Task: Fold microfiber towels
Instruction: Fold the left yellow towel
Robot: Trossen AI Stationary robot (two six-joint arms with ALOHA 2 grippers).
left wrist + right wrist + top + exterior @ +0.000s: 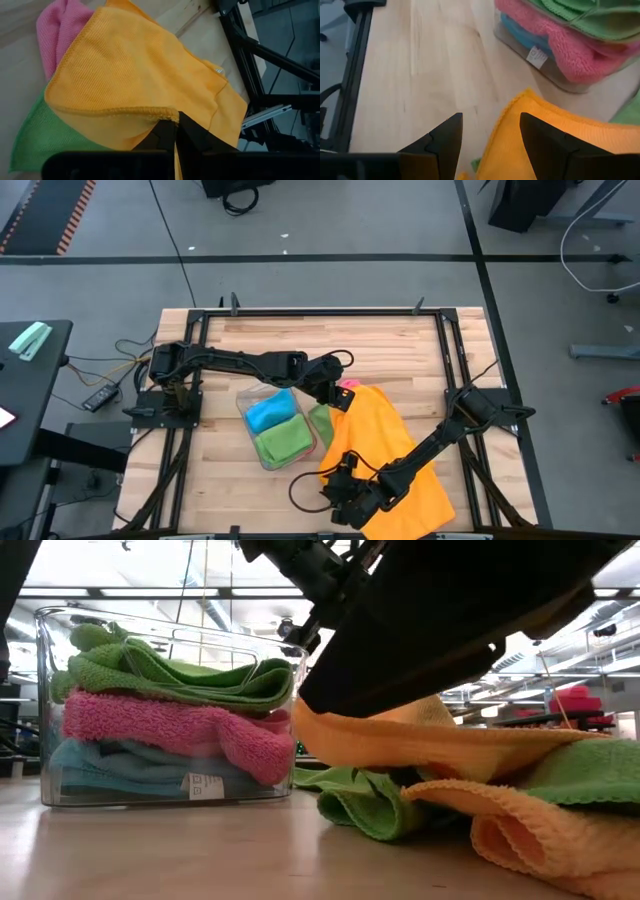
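Observation:
An orange microfiber towel lies spread at the table's near right, over a green towel and a pink one. My left gripper is shut on the orange towel's far left edge. My right gripper stands open at the near edge, one finger on either side of the towel's near left corner; I cannot tell whether it touches the cloth. Green, pink and blue towels are stacked in a clear tray. My left gripper pinches the orange towel's hemmed edge between its two fingers, close to a corner, coming slantwise down from the table's left. One layer or several, I cannot tell. That edge is raised; the cloth slopes away slack and its far part lies on the table.
The clear tray stands left of the loose towels, close to my left arm. Black frame rails run along the table's sides. Bare wood lies left of the orange corner, between tray and near edge.

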